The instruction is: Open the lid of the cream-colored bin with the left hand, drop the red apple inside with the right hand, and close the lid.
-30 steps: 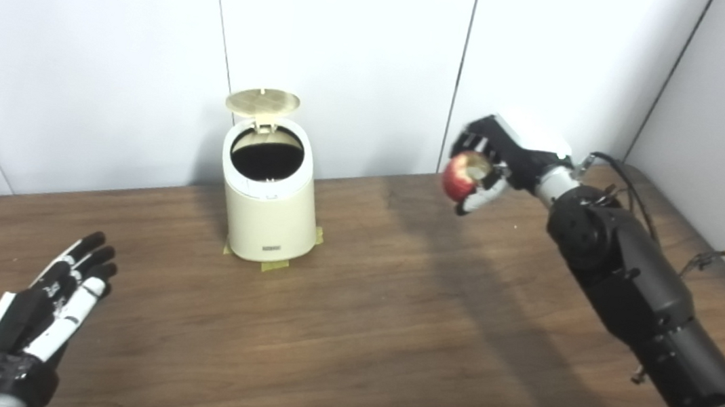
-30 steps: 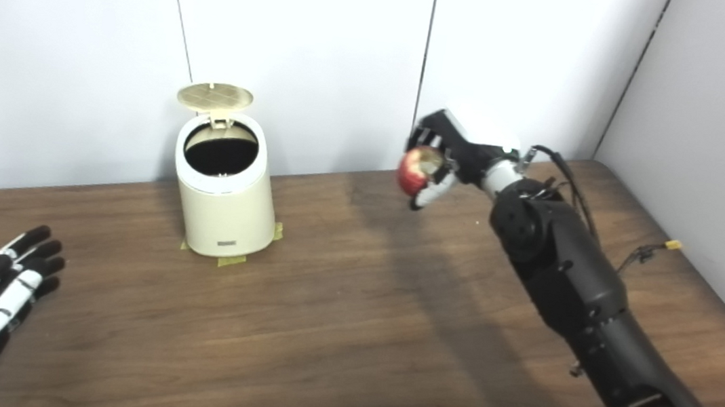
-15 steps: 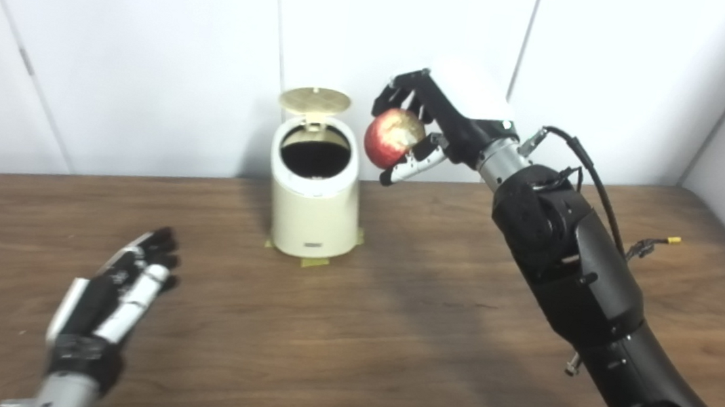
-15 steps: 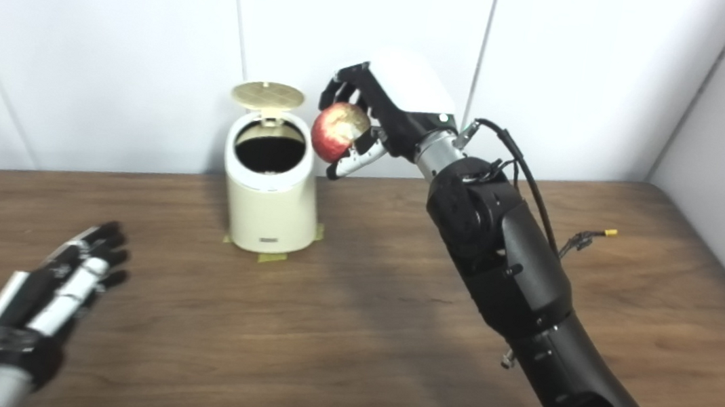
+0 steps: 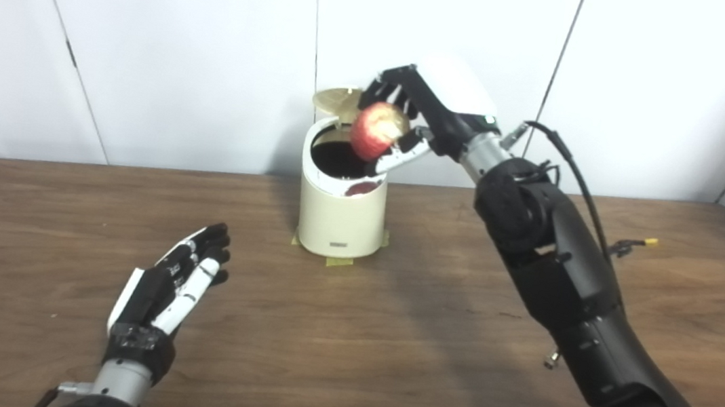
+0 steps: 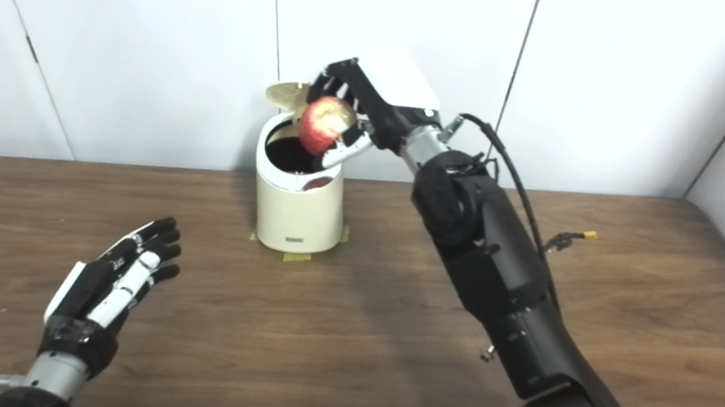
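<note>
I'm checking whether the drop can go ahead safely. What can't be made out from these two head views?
- Inside of the cream-colored bin: only a dark opening shows in both views, so the contents cannot be told.
- Lid: partly hidden behind the right hand and red apple.
- Label on the bin's front: too small to read.
- Left hand palm: faces right, not toward the camera.

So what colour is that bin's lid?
The lid is a yellowish tan, darker than the cream bin. It shows best in the left eye view.
</note>
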